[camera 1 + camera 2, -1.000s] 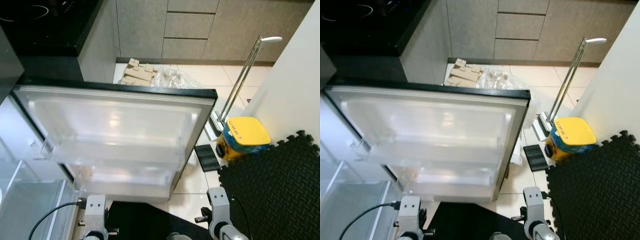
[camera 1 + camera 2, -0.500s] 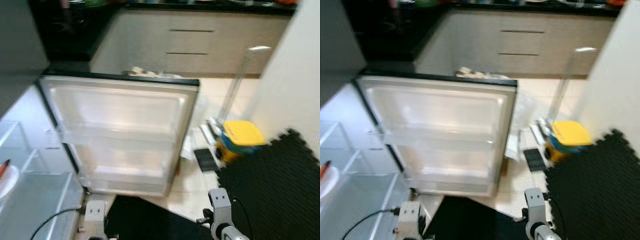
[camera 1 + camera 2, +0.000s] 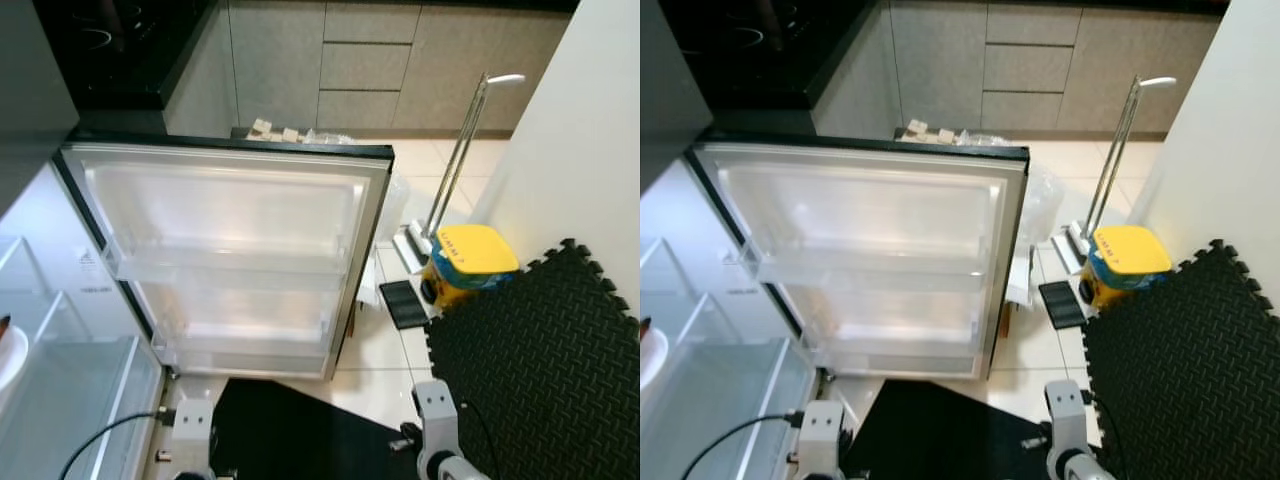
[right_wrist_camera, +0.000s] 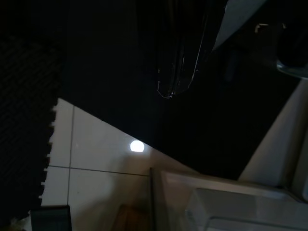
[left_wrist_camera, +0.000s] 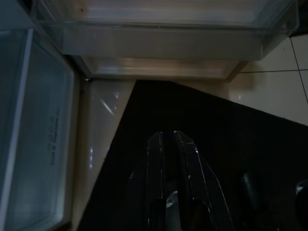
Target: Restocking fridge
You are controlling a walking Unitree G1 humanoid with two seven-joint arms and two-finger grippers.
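The fridge door [image 3: 230,250] stands wide open in front of me, its clear door shelves [image 3: 222,276] bare. At the left the fridge interior [image 3: 60,400] shows glass shelves and the rim of a white plate [image 3: 6,356]. Both arms hang low at the bottom edge, the left arm [image 3: 192,420] by the fridge corner and the right arm [image 3: 435,405] over the tiles. In the left wrist view my left gripper [image 5: 167,134] is slightly open and holds nothing above a dark mat. In the dim right wrist view my right gripper [image 4: 175,89] looks shut, and bare too.
A yellow-lidded bucket [image 3: 465,262] and a mop handle [image 3: 455,165] stand right of the door. Black foam mat [image 3: 540,350] covers the floor at right, a dark mat [image 3: 290,430] lies at my feet. Cardboard pieces [image 3: 272,130] lie behind the door. Grey cabinets [image 3: 370,60] line the back.
The whole picture has shifted and settled after a blur as the camera moved: more of the fridge interior and plate shows at left. Nothing in the scene itself has moved.
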